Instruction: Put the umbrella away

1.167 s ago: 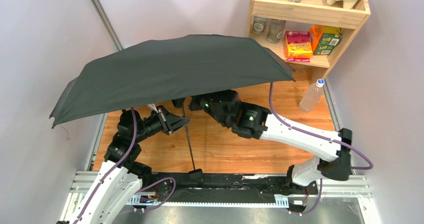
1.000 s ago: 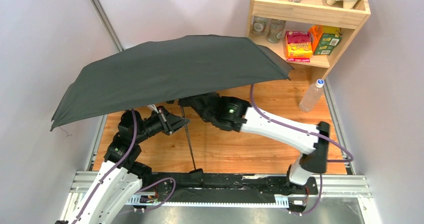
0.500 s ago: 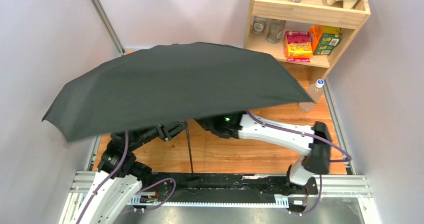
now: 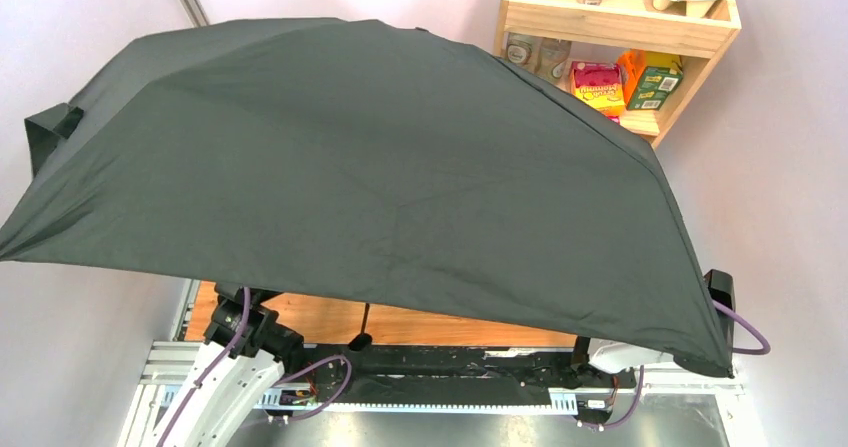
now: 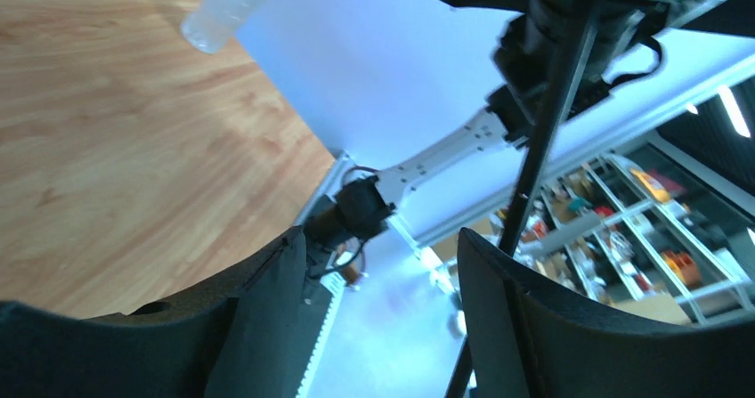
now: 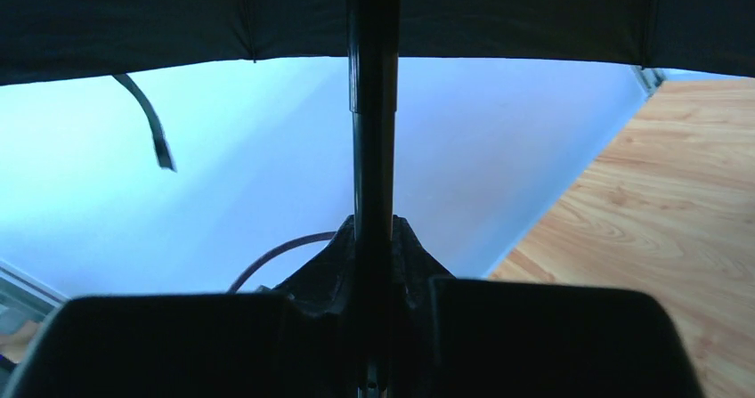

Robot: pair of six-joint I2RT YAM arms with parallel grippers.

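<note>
Overhead, umbrella spread, right gripper clamping its shaft — left gripper parted.

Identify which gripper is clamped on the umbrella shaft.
The right gripper: its own wrist view shows it shut on the umbrella shaft. The left gripper stands wide open.

Our black fabric umbrella over the wooden counter
We find its shaft in the right hand, wooden shelf behind at right.
</note>
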